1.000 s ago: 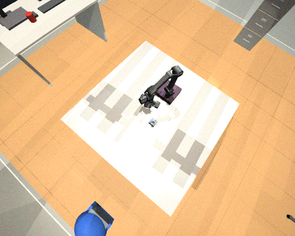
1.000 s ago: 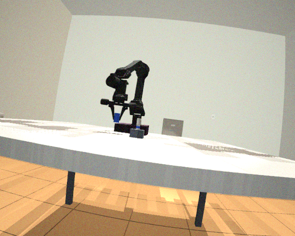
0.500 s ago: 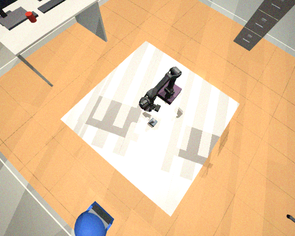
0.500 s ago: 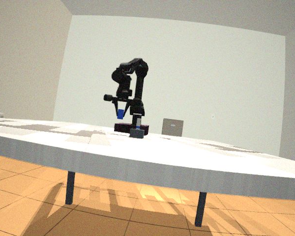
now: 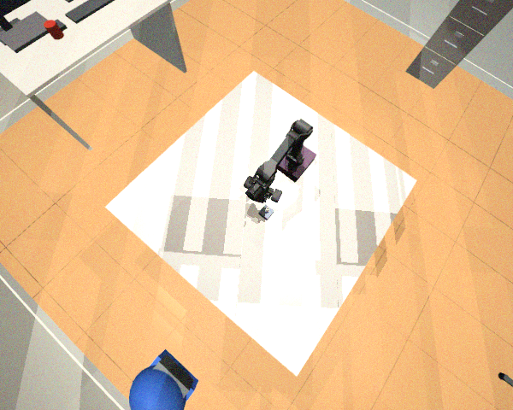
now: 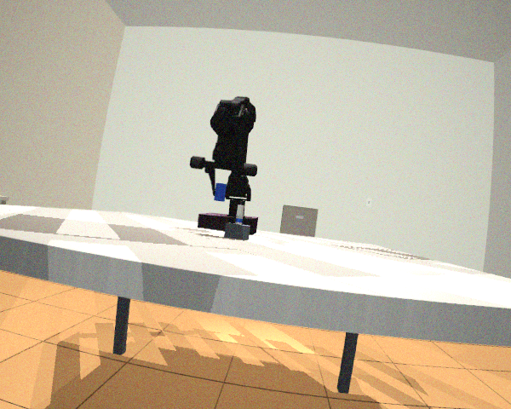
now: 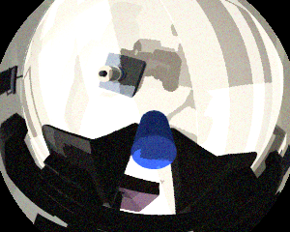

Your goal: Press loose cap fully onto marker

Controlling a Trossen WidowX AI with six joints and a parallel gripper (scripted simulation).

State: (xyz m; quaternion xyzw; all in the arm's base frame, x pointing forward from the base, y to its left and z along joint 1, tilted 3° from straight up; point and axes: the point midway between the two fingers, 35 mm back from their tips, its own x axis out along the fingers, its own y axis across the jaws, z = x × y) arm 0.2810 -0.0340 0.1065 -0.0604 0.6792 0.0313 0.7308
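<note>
The tool [image 6: 221,192] [image 7: 153,130] was closed on the blue cap [image 6: 220,192] [image 7: 154,140], one finger on either side of it, and carried it clear of the bench [image 5: 291,265] [image 6: 255,290]. In the exterior view the cap hung upright or nearly so, higher than the marker [image 6: 239,213] [image 7: 107,73] and toward its eleven o'clock. The marker stood upright in the dark holder block [image 5: 266,213] [image 6: 237,231] [image 7: 123,74], its tip bare and a blue band showing low on its body. From the wrist, marker and block lay toward ten or eleven o'clock of the cap, apart from it. From the top, the block sat at about seven o'clock of the purple base [image 5: 309,155] [image 6: 206,221] [image 7: 135,199], and the black arm [image 5: 283,149] [image 6: 232,141] reached toward it.
</note>
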